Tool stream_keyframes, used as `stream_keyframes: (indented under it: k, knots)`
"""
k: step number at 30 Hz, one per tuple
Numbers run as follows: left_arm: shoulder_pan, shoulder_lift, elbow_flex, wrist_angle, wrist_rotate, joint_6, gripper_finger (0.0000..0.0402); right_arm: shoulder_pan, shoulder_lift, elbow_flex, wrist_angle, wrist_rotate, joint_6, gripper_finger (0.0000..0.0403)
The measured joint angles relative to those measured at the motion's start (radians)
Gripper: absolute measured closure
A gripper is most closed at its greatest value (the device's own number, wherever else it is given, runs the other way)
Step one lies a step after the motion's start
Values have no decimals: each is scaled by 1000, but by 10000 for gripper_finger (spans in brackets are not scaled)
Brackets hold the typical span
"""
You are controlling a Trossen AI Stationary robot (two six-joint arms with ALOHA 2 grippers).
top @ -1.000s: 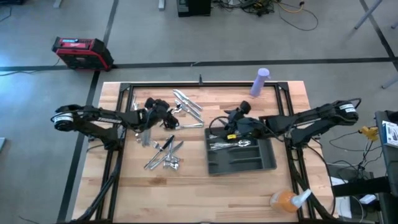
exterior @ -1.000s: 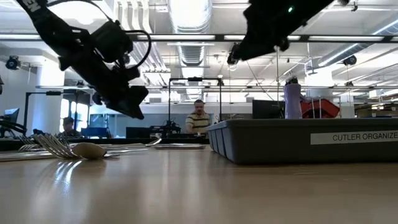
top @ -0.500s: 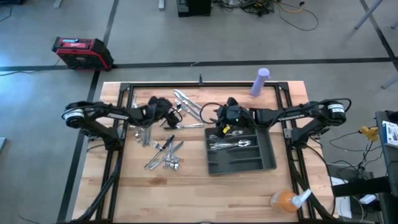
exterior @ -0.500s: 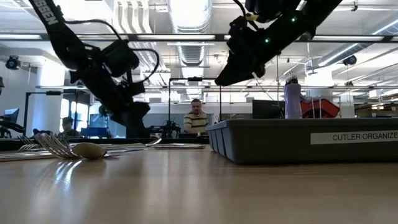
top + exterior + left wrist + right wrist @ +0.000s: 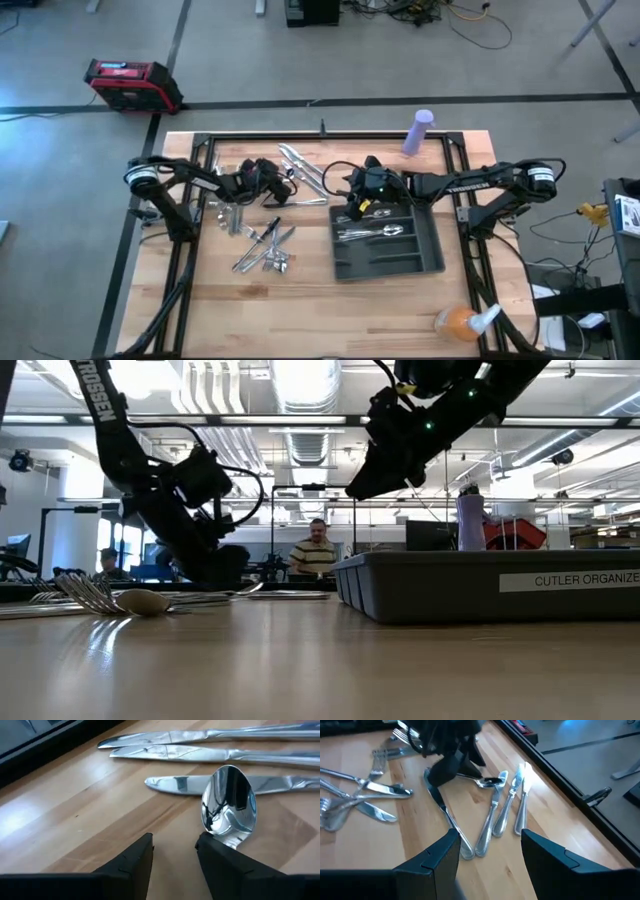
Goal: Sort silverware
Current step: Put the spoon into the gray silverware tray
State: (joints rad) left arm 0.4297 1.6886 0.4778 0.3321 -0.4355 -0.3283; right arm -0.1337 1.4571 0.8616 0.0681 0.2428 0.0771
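High view: silverware [image 5: 262, 250] scattered left of centre, some already in tray [image 5: 428, 262]; left gripper [image 5: 278, 182] low by the knives. Left wrist view: fingers spread, spoon [image 5: 228, 815] beside one finger, not between; closing risks nudging it away. Right gripper [image 5: 490, 847] spread, empty, hovering.

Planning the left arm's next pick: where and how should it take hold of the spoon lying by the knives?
Probably at the neck just behind the bowl. The spoon lies flat, its bowl overlapping a knife, so come straight down with the open left gripper and straddle the slim neck rather than the wide, rounded bowl.
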Motion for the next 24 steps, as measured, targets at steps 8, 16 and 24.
stream_keyframes:
  k: [8,16,24]
  knots:
    - [2,-53,-4,-2,107,10,392,0,-61,0,18,0,1,213]
    - [0,-231,-9,-10,293,95,401,0,-96,0,20,19,-66,213]
    - [-18,-374,-16,-124,295,182,401,0,-96,9,26,19,-35,213]
